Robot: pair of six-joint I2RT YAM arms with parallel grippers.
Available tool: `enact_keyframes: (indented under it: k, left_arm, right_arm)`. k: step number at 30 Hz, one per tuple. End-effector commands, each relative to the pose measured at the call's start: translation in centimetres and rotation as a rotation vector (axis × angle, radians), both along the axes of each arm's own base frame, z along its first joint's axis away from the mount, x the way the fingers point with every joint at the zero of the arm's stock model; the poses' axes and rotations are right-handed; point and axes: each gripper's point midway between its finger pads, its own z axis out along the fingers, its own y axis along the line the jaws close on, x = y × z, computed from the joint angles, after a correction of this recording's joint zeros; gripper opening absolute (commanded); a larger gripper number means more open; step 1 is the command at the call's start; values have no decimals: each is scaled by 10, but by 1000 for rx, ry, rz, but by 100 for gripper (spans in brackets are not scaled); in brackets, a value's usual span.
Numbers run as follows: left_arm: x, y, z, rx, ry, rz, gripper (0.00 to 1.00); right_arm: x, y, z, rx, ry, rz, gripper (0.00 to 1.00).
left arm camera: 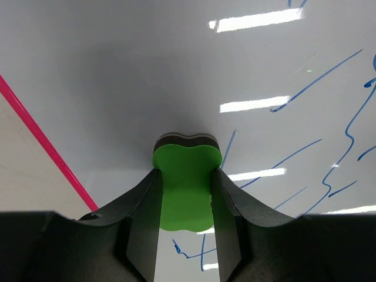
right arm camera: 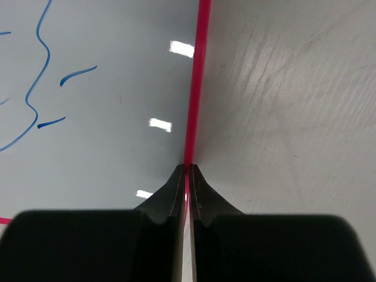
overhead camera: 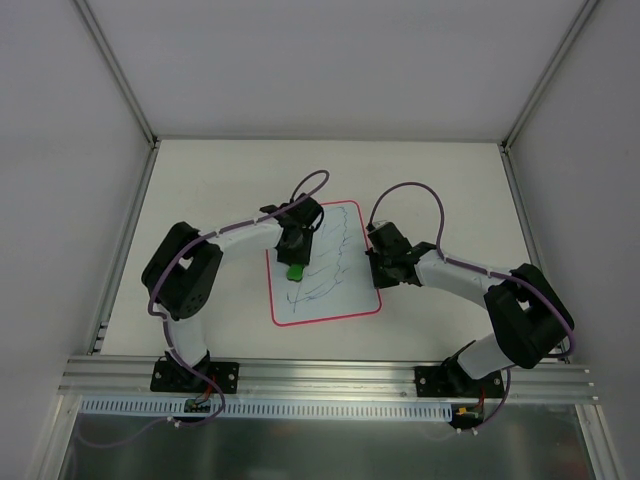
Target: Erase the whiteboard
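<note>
The whiteboard (overhead camera: 345,300) lies flat on the table, white with a thin red-pink rim and blue pen lines (overhead camera: 322,262) across it. My left gripper (overhead camera: 295,258) is over its left half, shut on a small green block (overhead camera: 296,271). In the left wrist view the green block (left arm camera: 187,188) sits between the fingers, its dark underside facing the whiteboard (left arm camera: 147,70) beside blue lines (left arm camera: 317,82). My right gripper (overhead camera: 373,262) is at the board's right edge. In the right wrist view that gripper (right arm camera: 188,167) is shut with the red rim (right arm camera: 197,88) between its tips.
The pale table (overhead camera: 200,200) surrounds the board and shows to the right of the rim as table (right arm camera: 294,117). Grey walls with metal posts (overhead camera: 120,70) close in the back and sides. An aluminium rail (overhead camera: 330,378) carrying the arm bases runs along the near edge.
</note>
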Motion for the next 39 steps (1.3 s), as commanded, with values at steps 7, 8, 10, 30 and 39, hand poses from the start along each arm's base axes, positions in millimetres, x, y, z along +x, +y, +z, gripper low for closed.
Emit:
enact_keyframes:
  k: [7, 8, 10, 30, 39]
  left_arm:
    - [-21, 41, -24, 68, 175, 93, 36]
    - [-23, 41, -24, 67, 173, 94, 39]
    - [-24, 42, -18, 66, 151, 99, 43]
    - [-14, 25, 5, -18, 7, 66, 52]
    - [-8, 22, 7, -22, -23, 19, 52]
  right_arm:
    - [-14, -14, -14, -58, 49, -8, 5]
    - [-13, -14, -13, -58, 45, -7, 5]
    - [-13, -14, -13, -57, 42, -9, 5]
    - [-14, -12, -15, -51, 53, -5, 5]
    - [-16, -10, -16, -47, 65, 6, 5]
